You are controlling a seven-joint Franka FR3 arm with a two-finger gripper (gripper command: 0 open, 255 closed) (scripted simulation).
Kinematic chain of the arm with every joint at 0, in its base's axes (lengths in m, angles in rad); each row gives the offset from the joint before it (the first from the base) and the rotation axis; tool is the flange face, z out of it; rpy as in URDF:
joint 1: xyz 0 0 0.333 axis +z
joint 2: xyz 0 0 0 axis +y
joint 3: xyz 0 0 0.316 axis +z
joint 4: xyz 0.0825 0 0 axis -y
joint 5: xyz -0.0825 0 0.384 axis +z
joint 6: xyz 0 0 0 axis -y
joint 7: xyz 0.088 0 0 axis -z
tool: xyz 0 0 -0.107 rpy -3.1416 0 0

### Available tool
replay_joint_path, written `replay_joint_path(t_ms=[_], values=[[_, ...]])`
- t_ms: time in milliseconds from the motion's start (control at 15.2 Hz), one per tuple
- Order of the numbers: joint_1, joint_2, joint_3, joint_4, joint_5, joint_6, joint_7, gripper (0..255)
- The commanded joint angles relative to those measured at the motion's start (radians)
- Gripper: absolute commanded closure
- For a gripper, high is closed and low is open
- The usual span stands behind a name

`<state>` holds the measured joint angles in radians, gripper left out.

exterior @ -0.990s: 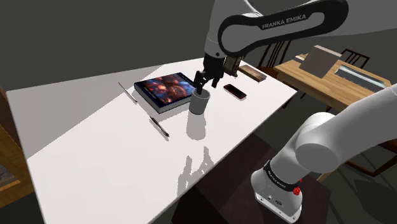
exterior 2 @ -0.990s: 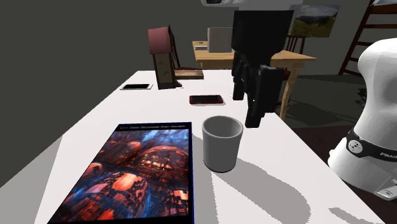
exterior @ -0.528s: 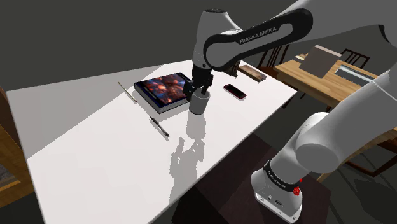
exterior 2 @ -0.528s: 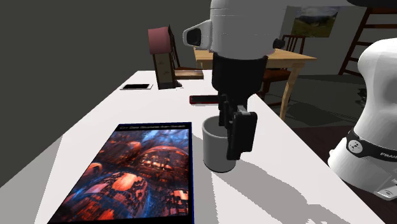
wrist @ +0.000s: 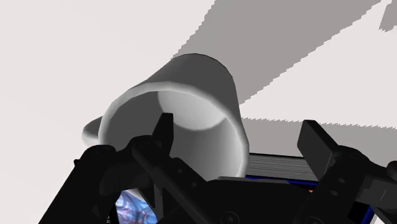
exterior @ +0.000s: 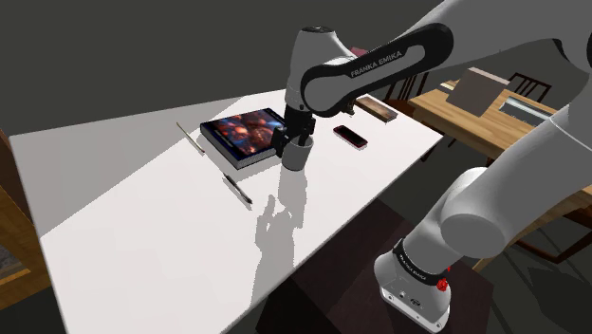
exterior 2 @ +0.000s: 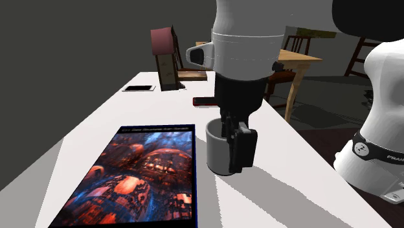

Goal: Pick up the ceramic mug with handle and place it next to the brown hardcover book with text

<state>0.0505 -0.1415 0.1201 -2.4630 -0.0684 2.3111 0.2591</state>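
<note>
One finger of the spread end effector point(wrist: 240, 127) sits half-hidden inside the mug point(wrist: 191, 83)

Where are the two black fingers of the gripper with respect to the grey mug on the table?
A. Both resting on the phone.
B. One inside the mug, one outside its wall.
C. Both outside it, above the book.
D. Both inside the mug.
B: in the wrist view the gripper straddles the wall of the mug, one finger inside the rim and the other outside, apart from the wall.

text: FRANKA EMIKA | on: arm point(exterior: 381, 64) | view: shoulder
</note>
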Motion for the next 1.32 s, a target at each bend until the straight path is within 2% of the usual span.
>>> replay_joint_path(t_ms=[0,198,264,858,1254], values=[[0.000,0.001,0.000,0.000,0.000,0.001,0.000,0],[0.000,0.001,0.000,0.000,0.000,0.001,0.000,0],[0.000,0.001,0.000,0.000,0.000,0.001,0.000,255],[0.000,0.001,0.000,0.000,0.000,0.001,0.000,255],[0.002,-0.050,-0.002,0.037,0.012,-0.086,-0.013,255]])
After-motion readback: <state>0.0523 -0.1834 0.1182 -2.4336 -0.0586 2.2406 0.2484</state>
